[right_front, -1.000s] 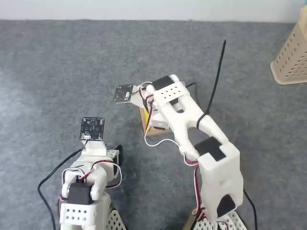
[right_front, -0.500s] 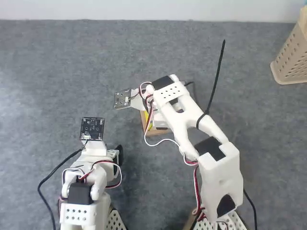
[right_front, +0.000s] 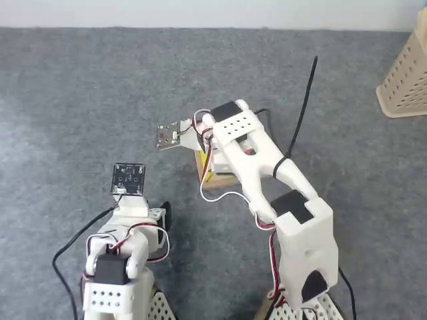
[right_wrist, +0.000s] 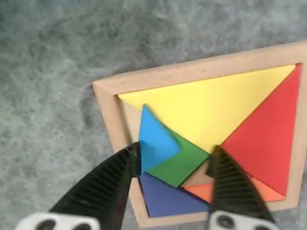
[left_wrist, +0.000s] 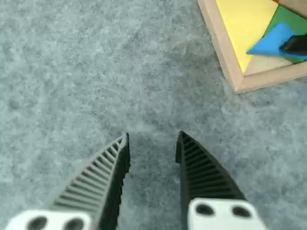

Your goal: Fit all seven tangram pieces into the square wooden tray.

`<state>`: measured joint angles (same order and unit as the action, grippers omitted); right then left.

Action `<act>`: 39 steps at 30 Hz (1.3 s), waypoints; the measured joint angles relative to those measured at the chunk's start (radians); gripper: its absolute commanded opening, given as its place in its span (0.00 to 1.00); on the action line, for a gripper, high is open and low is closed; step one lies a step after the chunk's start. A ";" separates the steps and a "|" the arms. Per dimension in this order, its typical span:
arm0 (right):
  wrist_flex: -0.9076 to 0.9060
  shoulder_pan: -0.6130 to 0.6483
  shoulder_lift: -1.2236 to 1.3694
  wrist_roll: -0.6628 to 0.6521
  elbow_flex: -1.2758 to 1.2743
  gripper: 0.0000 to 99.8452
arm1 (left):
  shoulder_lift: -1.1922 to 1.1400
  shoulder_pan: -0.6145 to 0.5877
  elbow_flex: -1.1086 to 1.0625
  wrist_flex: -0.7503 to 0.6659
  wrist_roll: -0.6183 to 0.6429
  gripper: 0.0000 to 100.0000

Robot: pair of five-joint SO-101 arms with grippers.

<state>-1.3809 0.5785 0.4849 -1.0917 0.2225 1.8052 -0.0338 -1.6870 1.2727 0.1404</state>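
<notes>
The square wooden tray (right_wrist: pixel 106 103) holds a big yellow triangle (right_wrist: pixel 206 105), a big red triangle (right_wrist: pixel 268 139), a green square (right_wrist: pixel 184 163), a dark blue piece (right_wrist: pixel 165 199) and an orange piece (right_wrist: pixel 204 190). A light blue triangle (right_wrist: pixel 154 141) lies tilted, overlapping the green square. My right gripper (right_wrist: pixel 175 151) hangs open just above them, one finger against the blue triangle's edge. In the high view the right arm (right_front: pixel 250 157) covers most of the tray (right_front: pixel 215 183). My left gripper (left_wrist: pixel 153 136) is open over bare carpet, short of the tray's corner (left_wrist: pixel 235 79).
Grey carpet covers the table. A beige slatted basket (right_front: pixel 407 73) stands at the far right edge. A black cable (right_front: pixel 303 107) rises behind the right arm. The left arm (right_front: pixel 123 250) sits at the near left.
The right arm's wrist has turned and shifted a little to the left over the tray, and its cable has swayed. The left arm has not moved.
</notes>
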 measured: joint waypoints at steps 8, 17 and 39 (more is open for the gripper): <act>-0.071 -0.005 0.000 0.080 0.107 0.05 | 0.000 0.002 0.000 0.000 0.000 0.15; -0.035 -0.006 0.000 0.493 0.193 0.01 | 0.000 0.000 0.000 0.000 0.000 0.15; 0.505 -0.012 -0.224 0.724 -0.400 0.01 | 0.000 0.000 0.000 0.000 0.000 0.15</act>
<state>-0.8761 0.5662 0.2608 -0.3675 -0.1780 1.8052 -0.0338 -1.6870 1.2727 0.1404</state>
